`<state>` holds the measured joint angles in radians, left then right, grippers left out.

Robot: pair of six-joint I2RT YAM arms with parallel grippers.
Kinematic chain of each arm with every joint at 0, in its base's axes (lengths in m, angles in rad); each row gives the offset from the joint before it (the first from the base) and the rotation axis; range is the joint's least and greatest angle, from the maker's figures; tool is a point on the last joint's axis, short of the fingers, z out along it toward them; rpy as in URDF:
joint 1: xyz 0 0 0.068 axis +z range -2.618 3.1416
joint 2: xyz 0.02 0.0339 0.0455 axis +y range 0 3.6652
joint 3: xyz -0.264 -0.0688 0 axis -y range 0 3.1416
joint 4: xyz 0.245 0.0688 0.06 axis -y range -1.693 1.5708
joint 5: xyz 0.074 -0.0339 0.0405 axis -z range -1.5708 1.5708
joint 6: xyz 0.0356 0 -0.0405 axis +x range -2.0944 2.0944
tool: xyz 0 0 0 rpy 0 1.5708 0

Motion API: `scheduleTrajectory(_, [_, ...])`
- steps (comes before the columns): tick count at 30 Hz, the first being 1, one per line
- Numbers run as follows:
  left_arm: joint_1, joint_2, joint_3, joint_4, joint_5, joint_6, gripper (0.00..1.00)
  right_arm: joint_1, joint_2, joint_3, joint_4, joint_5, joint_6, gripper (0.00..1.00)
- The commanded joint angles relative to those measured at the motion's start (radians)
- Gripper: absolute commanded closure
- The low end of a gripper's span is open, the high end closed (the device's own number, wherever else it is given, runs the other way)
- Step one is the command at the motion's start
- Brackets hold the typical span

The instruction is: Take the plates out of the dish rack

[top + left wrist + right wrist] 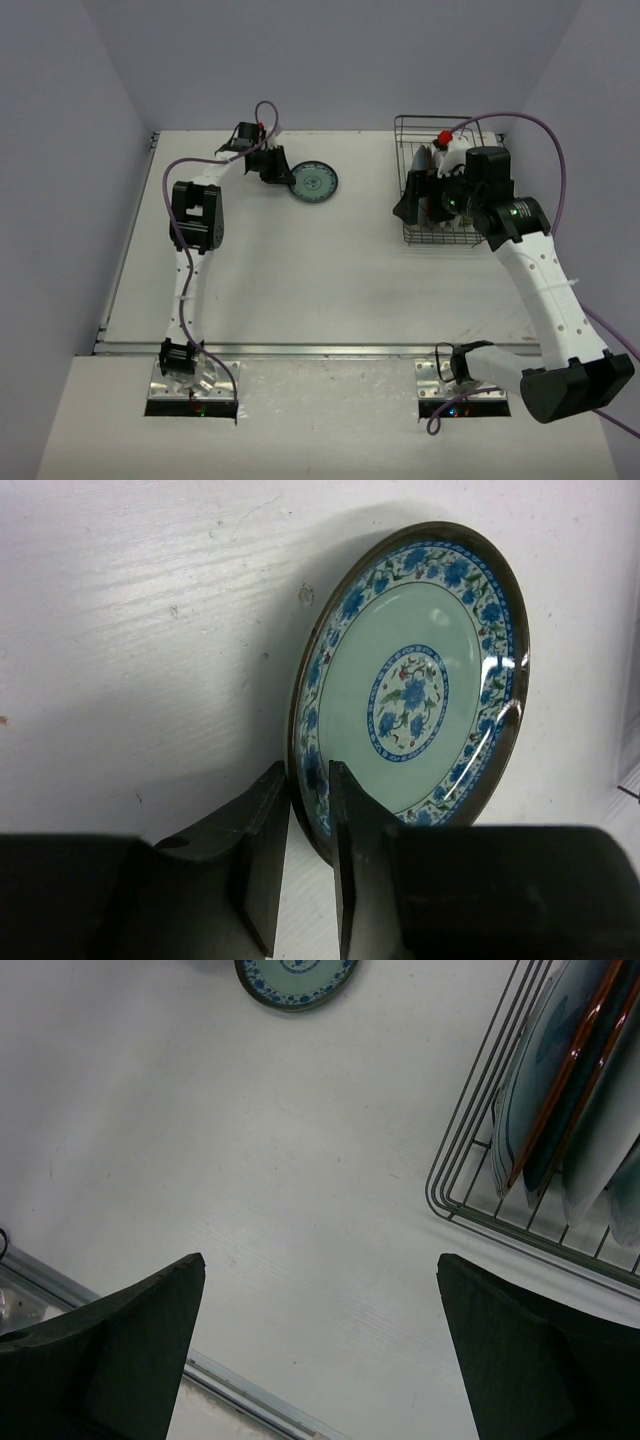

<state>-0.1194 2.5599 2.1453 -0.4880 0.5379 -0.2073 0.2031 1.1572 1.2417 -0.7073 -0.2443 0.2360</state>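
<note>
Between pale lavender walls [330, 60], the white counter [300, 270] carries the teal-patterned plate [314, 182] at upper left, its rim in the narrow gap of the left gripper [308, 780], whether gripped one cannot tell, while at upper right the right gripper [320, 1260] spreads wide, empty, beside the wire dish rack [420, 125], where other plates [560, 1070] stand on edge.

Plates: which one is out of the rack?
The teal flower-patterned plate, lying flat on the table by the left gripper; the other plates stand in the dish rack.
</note>
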Motion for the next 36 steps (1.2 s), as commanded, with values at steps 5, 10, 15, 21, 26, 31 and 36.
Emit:
scheduleTrajectory(5, [-0.011,-0.048,-0.046,-0.013,-0.075,0.017,0.48,-0.043,-0.003,0.079,-0.002,-0.015,0.066,0.01])
scheduleTrajectory(10, [-0.009,-0.183,-0.045,-0.031,-0.116,0.049,0.24,-0.083,0.0,0.131,-0.029,0.056,0.054,0.01])
scheduleTrajectory(15, [-0.014,-0.448,0.018,-0.039,-0.161,0.077,0.11,-0.169,0.034,0.152,-0.057,0.026,-0.021,0.02])
scheduleTrajectory(21, [-0.079,-0.728,-0.076,-0.071,-0.324,0.218,0.11,-0.347,0.128,0.172,-0.127,-0.141,-0.14,0.16])
scheduleTrajectory(26, [-0.19,-1.016,-0.422,-0.044,-0.423,0.354,0.12,-0.525,0.285,0.243,-0.191,-0.216,-0.298,0.26])
scheduleTrajectory(31, [-0.218,-1.148,-0.585,-0.04,-0.408,0.332,0.12,-0.599,0.373,0.287,-0.179,-0.194,-0.387,0.48])
scheduleTrajectory(36, [-0.221,-1.187,-0.653,-0.039,-0.404,0.31,0.12,-0.607,0.485,0.367,-0.163,-0.172,-0.429,0.62])
